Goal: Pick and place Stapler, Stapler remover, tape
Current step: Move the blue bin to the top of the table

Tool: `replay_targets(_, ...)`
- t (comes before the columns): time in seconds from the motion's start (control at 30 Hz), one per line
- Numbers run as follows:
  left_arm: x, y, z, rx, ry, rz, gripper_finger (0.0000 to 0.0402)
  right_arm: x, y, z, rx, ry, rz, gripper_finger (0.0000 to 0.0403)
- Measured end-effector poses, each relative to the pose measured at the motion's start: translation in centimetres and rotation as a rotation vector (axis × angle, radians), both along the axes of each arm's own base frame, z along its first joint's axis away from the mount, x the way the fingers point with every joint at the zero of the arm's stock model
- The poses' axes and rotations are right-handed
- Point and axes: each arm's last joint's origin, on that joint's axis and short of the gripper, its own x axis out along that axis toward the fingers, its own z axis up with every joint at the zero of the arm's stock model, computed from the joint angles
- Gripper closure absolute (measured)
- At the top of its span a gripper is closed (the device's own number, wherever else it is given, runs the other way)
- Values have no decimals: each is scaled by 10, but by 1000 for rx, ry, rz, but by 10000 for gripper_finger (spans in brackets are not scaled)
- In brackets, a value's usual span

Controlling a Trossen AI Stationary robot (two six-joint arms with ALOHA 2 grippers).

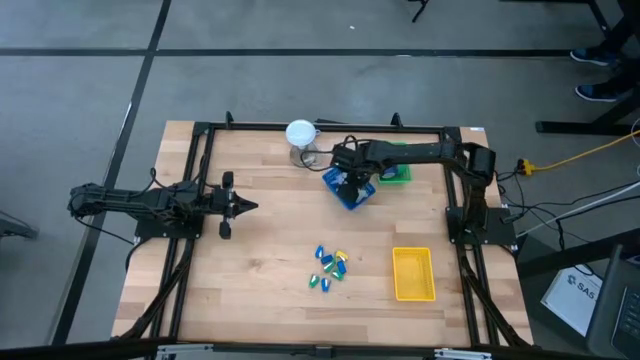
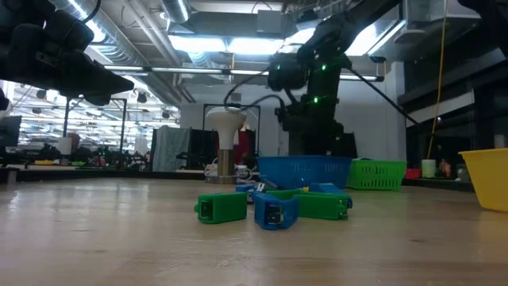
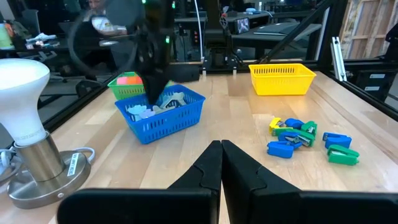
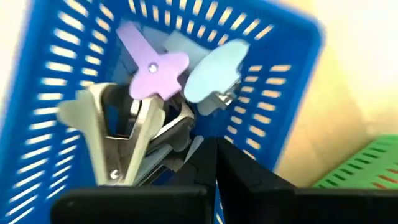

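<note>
Right pincer (image 1: 349, 186) is down inside the blue basket (image 1: 364, 195) near the counter's (image 1: 270, 250) far edge, green basket (image 1: 397, 175) just beside it, yellow basket (image 1: 413, 274) toward the near right corner. Staplers (image 1: 330, 267) sit clustered mid-counter. Left pincer (image 1: 243, 206) waits at the left side, fingers pressed together.

Low view: staplers (image 2: 274, 206) lying on wood, lit ceiling behind.

Left wrist: green basket (image 3: 124, 90) holds the orange-pink tape (image 3: 129, 79).

Right wrist: fingers closed, tips among the staple removers (image 4: 134, 124).
</note>
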Motion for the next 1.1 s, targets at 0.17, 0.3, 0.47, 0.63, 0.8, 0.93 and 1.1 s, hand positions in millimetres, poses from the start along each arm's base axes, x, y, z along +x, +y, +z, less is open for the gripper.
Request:
replay_targets(0.17,0,0,0,0,0,0,400,-4,3,32,-29,-117,-10,393)
replay_targets(0.3,0,0,0,0,0,0,400,7,15,44,-27,-258,59,393)
replay_targets(0.47,0,0,0,0,0,0,400,31,40,41,4,-406,193,393)
replay_targets(0.63,0,0,0,0,0,0,400,39,58,31,14,-404,243,393)
replay_targets(0.8,0,0,0,0,0,0,400,41,58,21,19,-371,242,393)
replay_targets(0.93,0,0,0,0,0,0,400,39,49,9,30,-316,213,393)
replay_targets(1.1,0,0,0,0,0,0,400,38,37,-1,37,-271,180,393)
